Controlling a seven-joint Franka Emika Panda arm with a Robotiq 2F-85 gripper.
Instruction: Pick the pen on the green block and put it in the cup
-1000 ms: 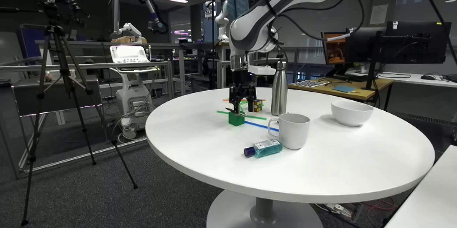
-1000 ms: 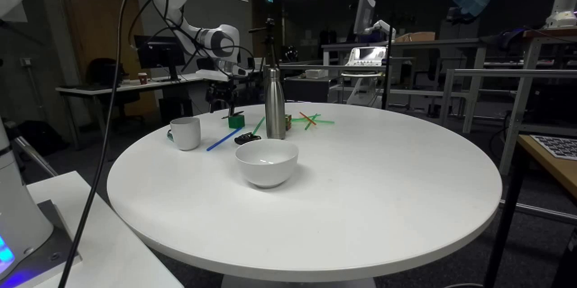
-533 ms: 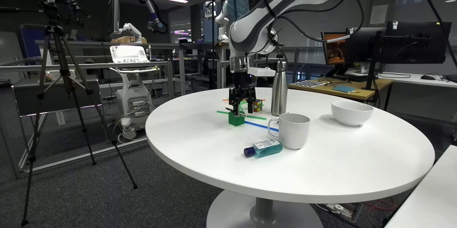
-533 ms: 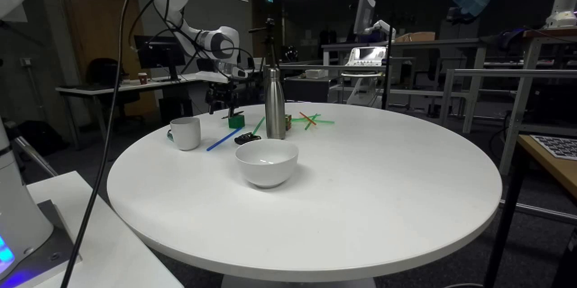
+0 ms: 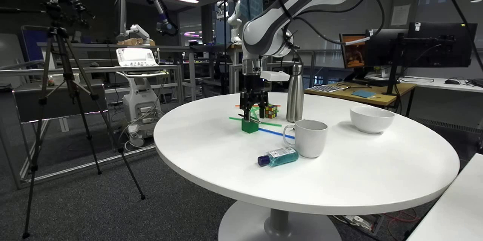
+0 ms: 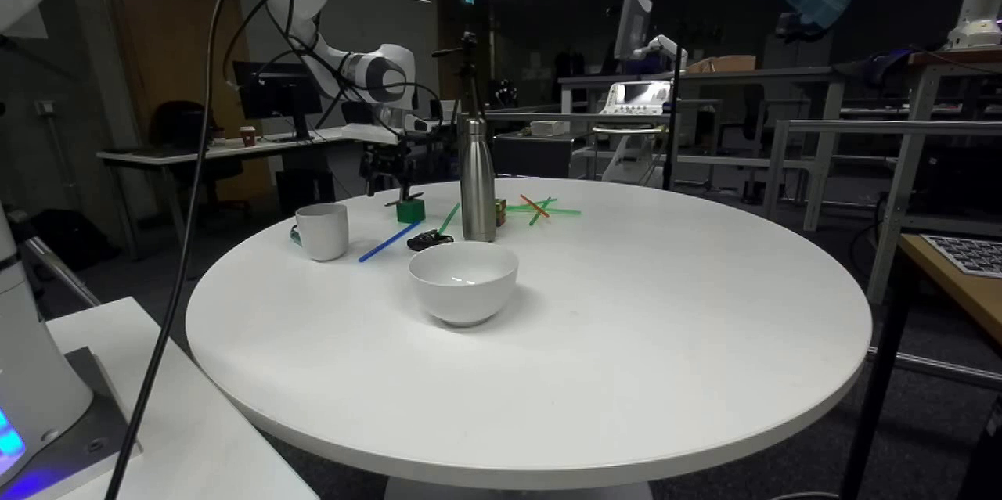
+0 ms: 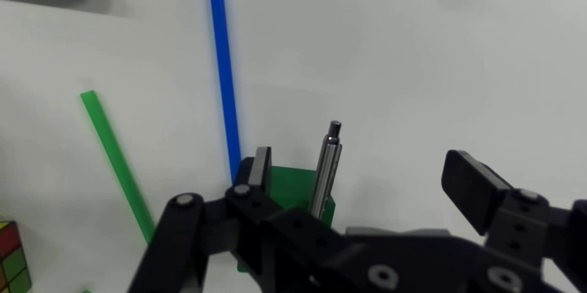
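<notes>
The robot arm (image 5: 271, 24) has just nudged its gripper (image 5: 254, 117) slightly sideways, fingers (image 7: 472, 187) parted wide and holding nothing; I'd say it's lining up the pick. The mug (image 5: 311, 141) stands well apart, and the green block (image 5: 249, 126) hasn't budged, with the pen (image 7: 326, 171) lying loose across its top, nearer one finger than the other in the wrist view.

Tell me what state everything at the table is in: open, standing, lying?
End effector: open
Pen: lying on the green block
Green block: beneath the pen
Cup: upright
Bowl: upright
Steel bottle: upright
Teal bottle: lying down, capped
Puzzle cube: scrambled
Coloured sticks: lying, some crossed
Black object: details unclear
</notes>
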